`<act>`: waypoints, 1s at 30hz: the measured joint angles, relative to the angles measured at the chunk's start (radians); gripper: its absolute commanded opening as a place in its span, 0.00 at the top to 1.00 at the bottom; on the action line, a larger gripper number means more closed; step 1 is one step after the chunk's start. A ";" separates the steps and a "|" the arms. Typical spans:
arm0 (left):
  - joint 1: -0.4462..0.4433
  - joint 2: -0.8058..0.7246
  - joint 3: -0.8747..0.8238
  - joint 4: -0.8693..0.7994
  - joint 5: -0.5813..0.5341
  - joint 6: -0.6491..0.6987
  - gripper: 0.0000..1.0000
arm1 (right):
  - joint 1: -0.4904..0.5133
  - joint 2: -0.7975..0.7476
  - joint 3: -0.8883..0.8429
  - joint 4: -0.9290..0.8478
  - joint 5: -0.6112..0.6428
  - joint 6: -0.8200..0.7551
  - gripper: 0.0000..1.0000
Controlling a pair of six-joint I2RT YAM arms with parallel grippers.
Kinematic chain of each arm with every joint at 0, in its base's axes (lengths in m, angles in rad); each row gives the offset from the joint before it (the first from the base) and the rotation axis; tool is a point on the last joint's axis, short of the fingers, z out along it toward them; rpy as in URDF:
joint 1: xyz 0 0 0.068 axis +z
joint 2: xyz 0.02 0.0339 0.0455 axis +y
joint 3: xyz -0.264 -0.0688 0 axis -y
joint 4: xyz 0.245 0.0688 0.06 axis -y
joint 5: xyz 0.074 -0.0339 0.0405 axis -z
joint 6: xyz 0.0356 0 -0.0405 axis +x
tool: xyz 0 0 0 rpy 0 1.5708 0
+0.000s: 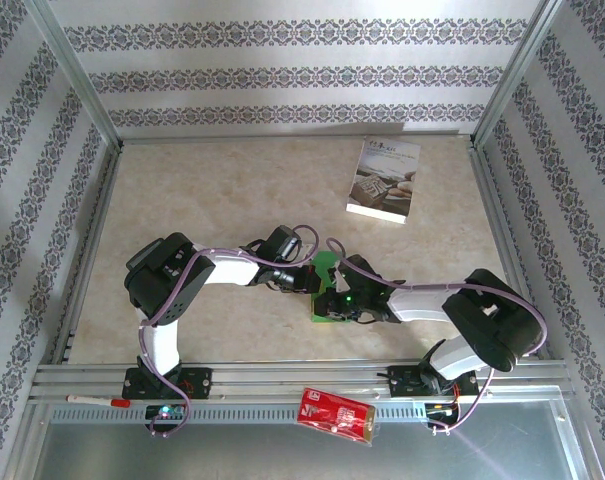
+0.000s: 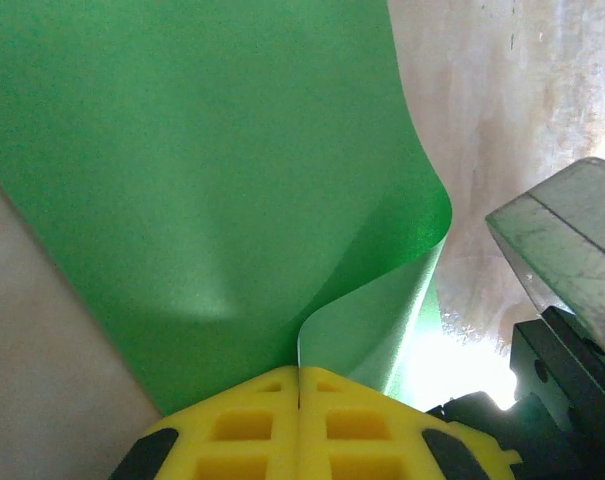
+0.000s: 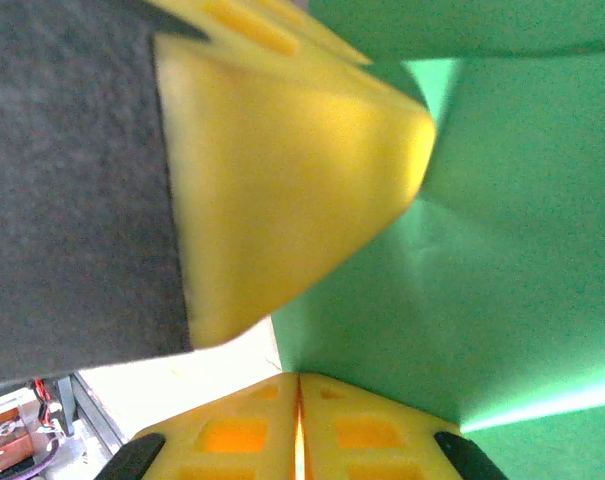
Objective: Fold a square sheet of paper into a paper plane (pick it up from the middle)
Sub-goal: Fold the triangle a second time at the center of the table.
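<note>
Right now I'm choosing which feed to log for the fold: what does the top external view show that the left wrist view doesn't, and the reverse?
Top external gives the layout: the white booklet at the table's far right, the red packet at the near edge, the left arm and right arm meeting mid-table. Left wrist gives the detail: the left claw shut on the green sheet, whose edge curls over beside it. Shared: the green sheet and the pale tabletop.

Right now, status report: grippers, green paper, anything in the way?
Left gripper shut on the green sheet, right gripper slightly open at it. Sheet curled, no plane yet. Nothing blocking; booklet, red packet lie apart.
</note>
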 measured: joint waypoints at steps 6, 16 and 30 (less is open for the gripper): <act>0.000 0.000 0.002 -0.004 0.000 0.000 1.00 | 0.000 -0.013 0.007 -0.046 0.008 -0.008 0.90; 0.000 0.003 0.008 -0.014 0.001 0.000 1.00 | -0.111 -0.194 -0.010 -0.150 -0.014 -0.009 0.88; 0.000 0.003 0.011 -0.020 0.000 0.000 1.00 | -0.223 -0.118 0.072 -0.182 -0.039 -0.047 0.88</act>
